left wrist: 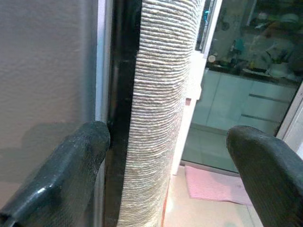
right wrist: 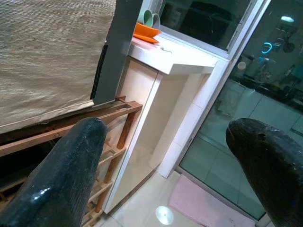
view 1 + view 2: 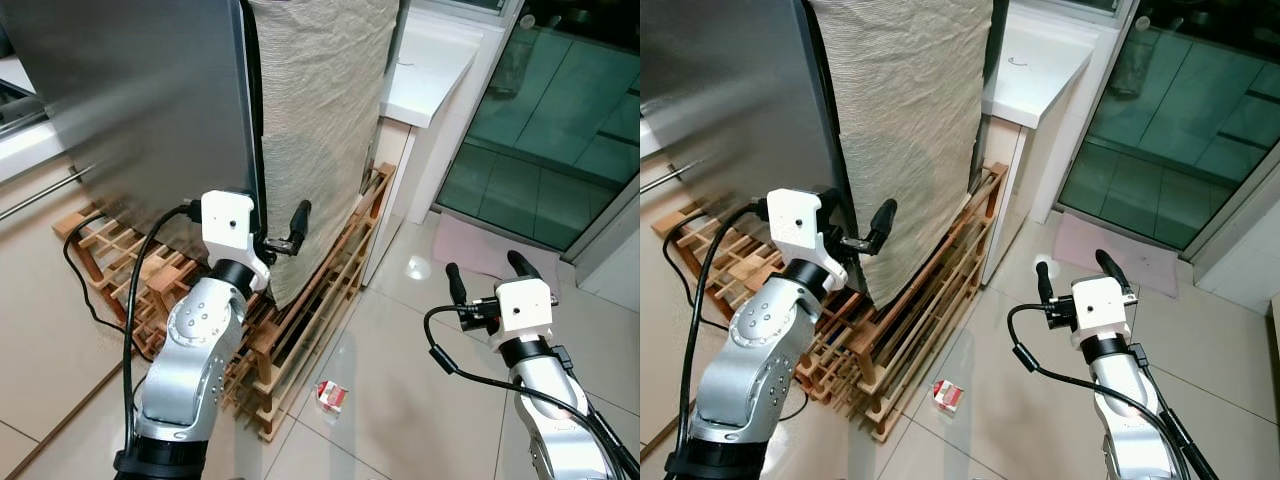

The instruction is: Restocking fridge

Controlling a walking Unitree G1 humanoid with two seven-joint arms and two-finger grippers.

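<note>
Nearest the camera, a small red-and-white carton (image 3: 331, 396) is seen lying on the tiled floor (image 3: 400, 420), just beside the corner of a wooden slatted rack (image 3: 300, 340).

To the right, the right end effector (image 3: 488, 270) is held above the floor, well apart from the rack, with its two black fingers spread wide and nothing between them.

On the left, the left end effector (image 3: 285, 232) is raised at the front edge of the fridge (image 3: 150, 110). Its fingers are released; in the left wrist view one finger (image 1: 66, 170) is seen against the grey door edge, and the other (image 1: 265, 165) stands free on the far side of a beige woven cloth (image 3: 320, 120), which is draped over the fridge's side.

The fridge stands on the wooden rack, and its door appears closed.

Beyond the fridge, a white desk (image 3: 430, 60) is seen; orange and green dishes (image 2: 149, 26) rest on it. Farther right, a glass door (image 3: 560, 130) and a pink mat (image 3: 480, 250) are visible.
</note>
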